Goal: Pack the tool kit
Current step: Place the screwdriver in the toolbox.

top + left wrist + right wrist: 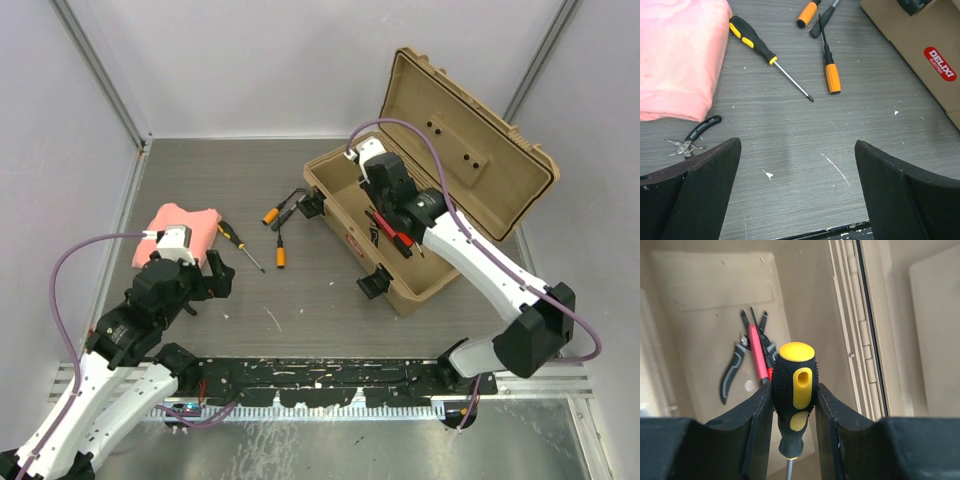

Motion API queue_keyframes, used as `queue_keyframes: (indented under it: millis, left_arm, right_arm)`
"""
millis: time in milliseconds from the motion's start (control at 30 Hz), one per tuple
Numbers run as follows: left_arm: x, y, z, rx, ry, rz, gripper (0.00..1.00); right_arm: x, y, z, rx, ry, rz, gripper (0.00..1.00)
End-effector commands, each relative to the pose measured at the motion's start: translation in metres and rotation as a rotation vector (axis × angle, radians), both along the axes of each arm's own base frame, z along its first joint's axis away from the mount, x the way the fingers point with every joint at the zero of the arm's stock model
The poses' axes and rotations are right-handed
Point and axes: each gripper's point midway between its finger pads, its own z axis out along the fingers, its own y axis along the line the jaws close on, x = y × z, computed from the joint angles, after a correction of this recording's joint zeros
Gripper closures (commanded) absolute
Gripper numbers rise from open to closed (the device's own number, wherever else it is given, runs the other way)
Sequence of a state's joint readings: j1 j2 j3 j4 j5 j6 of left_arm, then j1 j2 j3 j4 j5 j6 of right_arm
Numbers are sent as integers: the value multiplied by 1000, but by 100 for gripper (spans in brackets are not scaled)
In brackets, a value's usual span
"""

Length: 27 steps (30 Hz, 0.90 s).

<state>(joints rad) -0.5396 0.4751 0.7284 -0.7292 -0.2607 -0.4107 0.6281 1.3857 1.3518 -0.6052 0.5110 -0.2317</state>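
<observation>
The tan case stands open at the right, lid tilted back. My right gripper hangs above it, shut on a black-and-yellow screwdriver held handle up in the right wrist view. Grey-handled pliers and a red-handled tool lie on the case floor. My left gripper is open and empty over bare table. Ahead of it lie a black-and-yellow screwdriver, an orange-handled screwdriver, another orange handle and small black-handled pliers.
A pink folded cloth lies at the left, beside the small pliers. The case's black latches stick out toward the table. Its red label faces my left gripper. Walls close the table at back and sides.
</observation>
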Motion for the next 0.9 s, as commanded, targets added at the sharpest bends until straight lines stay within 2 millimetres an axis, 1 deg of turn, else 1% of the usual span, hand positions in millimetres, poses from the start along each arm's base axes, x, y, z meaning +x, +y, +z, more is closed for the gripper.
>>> queue_keyframes:
  millis: [0,100,167,300,533,733,867]
  left_arm:
    - [5,-10,9,-57,-36,-17,2]
    - [5,-12,4,-50,-11,-22,2]
    - [6,-13,2,-49,-4,-24,2]
    - [6,-10,0,-41,3,-7,2]
    - [8,-4,-1,-29,2,29,2]
    - [8,-2,-3,-22,10,42,2]
    - [8,1,-3,-17,8,57,2]
  right_arm:
    - [20,-19,-26,-42,28,-54,99]
    - [32,-27,-46,-74,68,-93,99]
    - [37,-29,-48,-80,66,-117,99]
    - [45,-23,-49,-57,37,-91,98]
    - [58,-20,-79,-114,71,-79,97]
    - [78,-19,-95,-140,94,-87,95]
    - [89,-22,-114,-170,130,-103,93]
